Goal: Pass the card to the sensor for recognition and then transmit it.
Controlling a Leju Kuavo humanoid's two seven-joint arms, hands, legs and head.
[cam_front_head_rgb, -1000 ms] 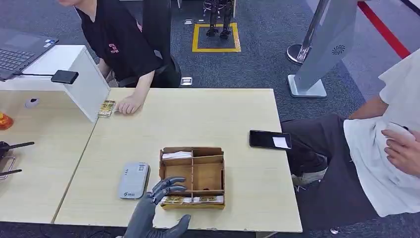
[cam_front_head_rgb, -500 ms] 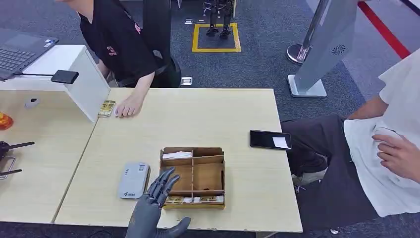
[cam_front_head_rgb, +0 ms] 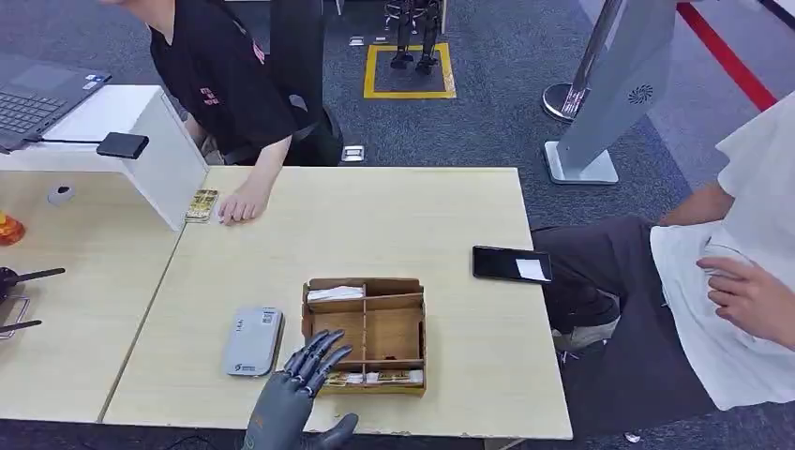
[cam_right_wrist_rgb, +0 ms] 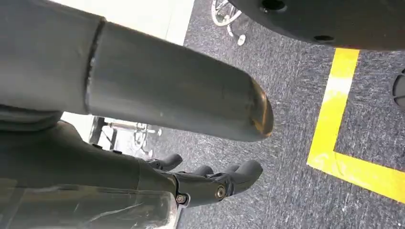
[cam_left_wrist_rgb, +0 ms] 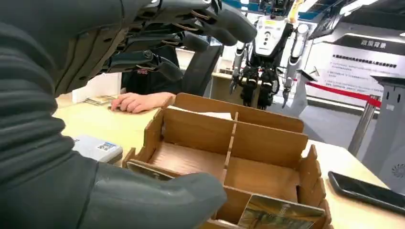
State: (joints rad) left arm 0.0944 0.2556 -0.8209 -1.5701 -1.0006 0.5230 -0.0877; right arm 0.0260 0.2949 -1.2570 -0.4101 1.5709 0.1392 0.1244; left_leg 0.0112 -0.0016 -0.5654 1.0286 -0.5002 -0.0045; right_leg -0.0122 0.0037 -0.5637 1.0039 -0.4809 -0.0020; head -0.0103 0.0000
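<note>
**Left hand over the card box, no card taken yet**

Far left of the head view: a laptop (cam_front_head_rgb: 33, 108) on a white stand, with a small black device (cam_front_head_rgb: 122, 144) on the stand's edge. Just beside the stand, a person's hand (cam_front_head_rgb: 242, 203) rests on the table (cam_front_head_rgb: 375, 216) next to a small stack of cards (cam_front_head_rgb: 201, 204).

Near the front edge lies the grey sensor (cam_front_head_rgb: 253, 340), flat on the table, with nothing on it. Just beside it stands the wooden divided box (cam_front_head_rgb: 365, 334). Cards (cam_front_head_rgb: 370, 377) sit in its front compartment; a white slip lies in a back compartment.

The left hand (cam_front_head_rgb: 298, 389) hovers at the box's front left corner, fingers apart and stretched toward the front compartment, thumb low by the table edge. The left wrist view shows the thumb (cam_left_wrist_rgb: 157, 195) under the box's front wall and the fingers spread above it, with a picture card (cam_left_wrist_rgb: 274, 212) leaning in the front slot. Nothing is held.

Further right, a black phone (cam_front_head_rgb: 511, 264) lies on the table, well apart from the box.

The right hand (cam_right_wrist_rgb: 210, 183) hangs beside the body over the carpet, fingers open, holding nothing.

Progress, as judged: at the start. Pick-up, presenting to the sensor and hand-over all remain.
</note>
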